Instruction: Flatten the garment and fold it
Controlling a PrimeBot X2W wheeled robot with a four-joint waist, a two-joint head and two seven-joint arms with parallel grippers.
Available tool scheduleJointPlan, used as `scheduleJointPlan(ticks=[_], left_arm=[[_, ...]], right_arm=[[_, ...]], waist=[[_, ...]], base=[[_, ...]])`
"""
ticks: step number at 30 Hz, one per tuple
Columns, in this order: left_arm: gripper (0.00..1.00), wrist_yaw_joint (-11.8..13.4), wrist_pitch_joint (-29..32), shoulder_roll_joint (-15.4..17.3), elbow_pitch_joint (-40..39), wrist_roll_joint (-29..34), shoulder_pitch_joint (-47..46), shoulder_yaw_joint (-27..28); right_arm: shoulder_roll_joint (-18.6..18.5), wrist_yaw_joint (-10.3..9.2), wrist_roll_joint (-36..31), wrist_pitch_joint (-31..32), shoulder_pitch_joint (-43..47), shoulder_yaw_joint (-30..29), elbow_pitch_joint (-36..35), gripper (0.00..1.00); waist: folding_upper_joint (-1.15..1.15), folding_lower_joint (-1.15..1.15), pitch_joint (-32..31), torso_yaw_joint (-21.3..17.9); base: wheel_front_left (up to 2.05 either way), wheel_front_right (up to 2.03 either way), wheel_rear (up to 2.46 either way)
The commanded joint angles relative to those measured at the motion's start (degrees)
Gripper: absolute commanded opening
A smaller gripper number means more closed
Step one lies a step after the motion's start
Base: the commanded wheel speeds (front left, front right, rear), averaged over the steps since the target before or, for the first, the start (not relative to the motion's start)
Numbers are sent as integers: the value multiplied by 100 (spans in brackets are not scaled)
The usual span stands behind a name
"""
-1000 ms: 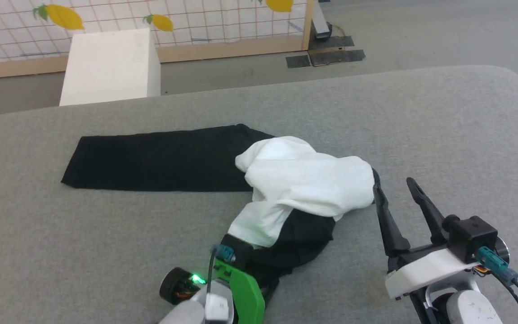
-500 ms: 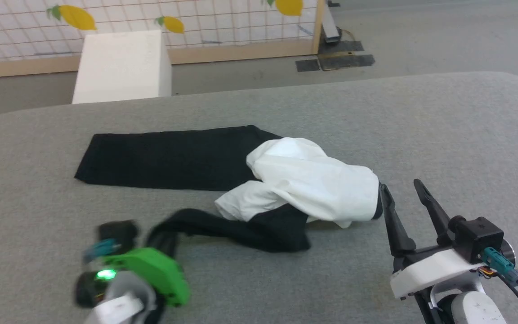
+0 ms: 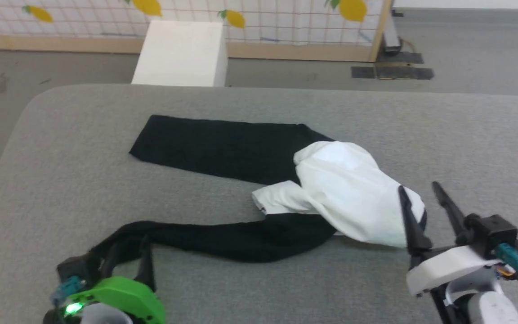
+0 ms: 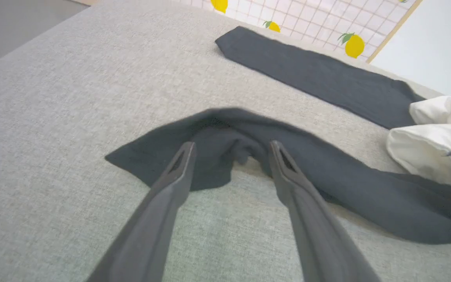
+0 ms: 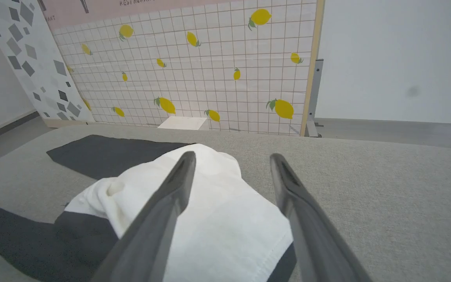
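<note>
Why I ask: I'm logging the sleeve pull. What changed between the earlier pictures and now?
The left gripper dragged the near sleeve out to the robot's left, from bunched beneath the white body to stretched long, then let go; its jaws stand open at the cuff end. The head camera turned too. Unchanged: far sleeve flat, body bunched, right gripper open near it.

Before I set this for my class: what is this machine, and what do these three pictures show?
This is a wheeled robot with two arms, each ending in a two-fingered pincer. One picture looks down from its head; the others look along each pincer's fingers. On the gray padded surface lies a shirt: white body bunched, one black sleeve flat, the other stretched toward the left pincer, whose open tips straddle its end. The right pincer, also open, hovers at the white body. Nothing is held.
</note>
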Motion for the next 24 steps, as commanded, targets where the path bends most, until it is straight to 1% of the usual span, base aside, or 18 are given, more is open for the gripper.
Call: scheduleJointPlan(ticks=[1, 5, 8, 10, 11, 13, 16, 19, 22, 24], left_arm=[[100, -173, -290, -86, -78, 166, -207, -124], [100, -638, -776, -314, -42, 451, -557, -638], [100, -1024, -834, -489, 96, 732, -901, -1214], [100, -1259, -682, -597, 259, 892, -1135, -1608], [100, -1556, -367, -762, 523, 1148, -1499, -2163], [100, -1729, -121, -863, 767, 1304, -1731, -2501], [100, -1882, 330, -959, 1196, 1426, -1993, -2874], [100, -1897, 706, -1010, 1584, 1440, -2192, -2990], [100, -1727, 1107, -1022, 1944, 1433, -2328, -2954], [100, -1552, 1467, -996, 2142, 1429, -2411, -2909]], right_arm=[[-8, -10, -64, 69, -105, -144, -73, 100], [-8, -10, -125, 167, -248, -401, -211, 100], [-8, -10, -128, 202, -314, -504, -284, 100], [-8, -10, -119, 208, -323, -512, -301, 100], [-8, -10, -64, 201, -290, -445, -328, 100], [-8, -10, -8, 184, -273, -396, -333, 100], [-8, -10, 41, 148, -269, -332, -317, 100], [-8, -10, 85, 107, -288, -246, -286, 100], [-8, -10, 136, 53, -302, -193, -239, 100], [-8, -10, 171, 9, -302, -173, -195, 100]], waist=[[0, 0, 167, 371], [0, 0, 254, 638], [0, 0, 303, 745], [0, 0, 315, 760], [0, 0, 349, 671], [0, 0, 381, 535], [0, 0, 434, 307], [0, 0, 498, 36], [0, 0, 553, -197], [0, 0, 587, -337]], base=[[0, 0, 0], [0, 0, 0], [0, 0, 0], [0, 0, 0], [0, 0, 0], [0, 0, 0], [0, 0, 0], [0, 0, 0], [0, 0, 0], [0, 0, 0]])
